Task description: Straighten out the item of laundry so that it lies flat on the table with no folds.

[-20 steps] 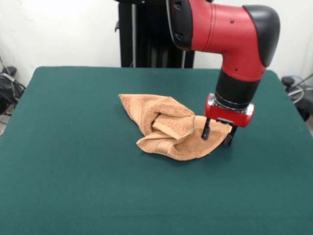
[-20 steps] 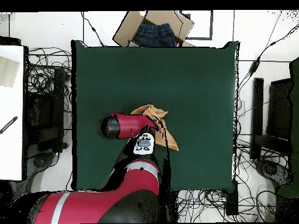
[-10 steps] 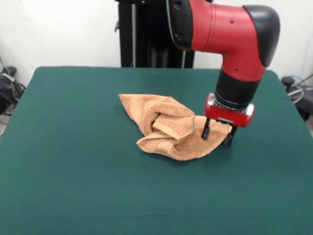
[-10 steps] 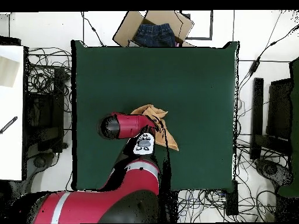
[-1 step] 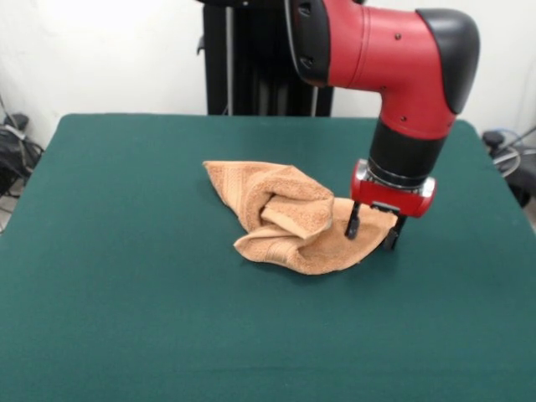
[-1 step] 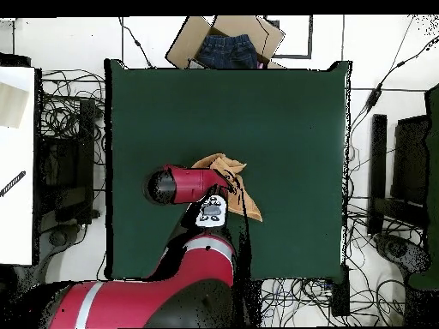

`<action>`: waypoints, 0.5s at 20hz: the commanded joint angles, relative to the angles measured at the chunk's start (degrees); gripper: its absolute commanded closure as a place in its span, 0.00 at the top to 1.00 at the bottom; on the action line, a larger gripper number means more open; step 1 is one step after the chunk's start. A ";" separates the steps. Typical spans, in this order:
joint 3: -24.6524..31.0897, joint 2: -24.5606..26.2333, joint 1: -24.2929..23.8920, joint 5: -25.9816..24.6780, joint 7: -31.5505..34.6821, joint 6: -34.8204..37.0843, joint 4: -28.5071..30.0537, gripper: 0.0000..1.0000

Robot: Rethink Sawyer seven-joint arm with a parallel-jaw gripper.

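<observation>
A cardboard box point(image 6: 225, 41) holding blue denim point(image 6: 228, 51) sits on the floor amid tangled cables point(image 6: 64, 120).

One camera stands low across the large dark green felt-topped table point(image 5: 126, 318), close in, facing the red and black arm point(image 5: 394, 59). The other hangs high above, looking straight down, taking in the whole table point(image 6: 283, 128) and surrounding floor. Both share the tabletop and arm point(image 6: 184, 184).

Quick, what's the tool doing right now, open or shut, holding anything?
Tool: open, its two fingers spread over the right edge of the towel, gripping nothing.
</observation>
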 commanded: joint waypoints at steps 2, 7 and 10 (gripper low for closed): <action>2.60 3.55 -0.98 1.86 9.03 -2.16 -0.12 1.00; 2.46 3.73 -0.90 1.76 9.03 -2.31 -0.21 1.00; 2.29 3.52 -0.90 1.66 8.82 -1.87 -0.25 1.00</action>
